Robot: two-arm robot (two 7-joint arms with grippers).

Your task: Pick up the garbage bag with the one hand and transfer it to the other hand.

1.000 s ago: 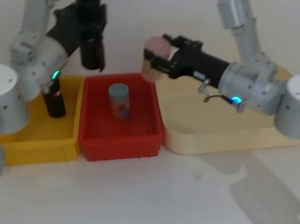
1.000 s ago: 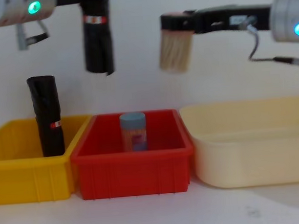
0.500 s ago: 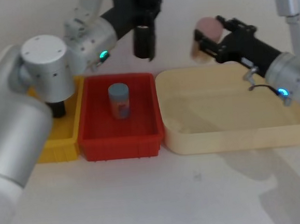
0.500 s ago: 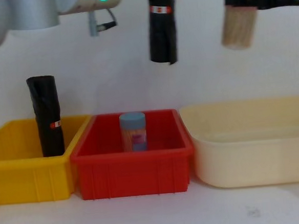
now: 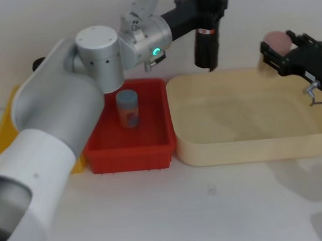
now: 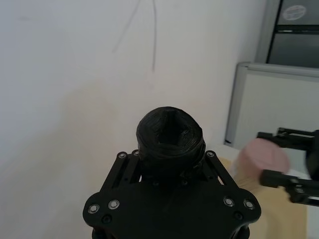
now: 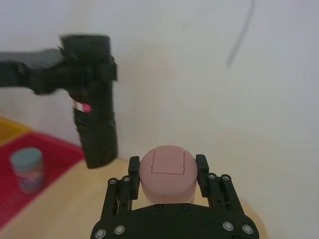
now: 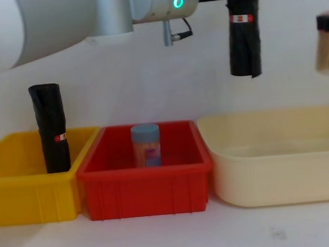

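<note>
- Three bins side by side on the table (image 5: 212, 206): yellow bin (image 8: 23, 195) on the left, red bin (image 5: 130, 156) in the middle, cream tub (image 5: 247, 147) on the right, each right up against the next.
- High in the air, the garbage bag (image 5: 206, 50), a black roll, upright, hanging over the back left part of the cream tub and well clear of its rim.
- Gripped near its top end by the left gripper (image 5: 208, 10), fingers pressed tight on both sides of the roll, with the top of the roll poking out above them.
- Narrow red-and-white label band just below the fingers, the rest of the roll hanging free underneath.
- Behind the left gripper, a silver-grey arm with a green light ring (image 5: 156, 51) at the wrist, stretched across from the left above the red bin.
- At the right edge of the head view, the right gripper (image 5: 282, 46), closed round a pink-capped jar (image 5: 277, 37), one finger on either side of the cap.
- Held high near the back right of the cream tub, at about the same height as the bag in the chest view.
- Well apart from the bag, with bare wall between the two.
- In the red bin, a short grey-blue canister (image 5: 128, 107), standing upright.
- In the yellow bin, a second black roll (image 8: 52, 131) with a red label, standing and reaching well above the rim.
</note>
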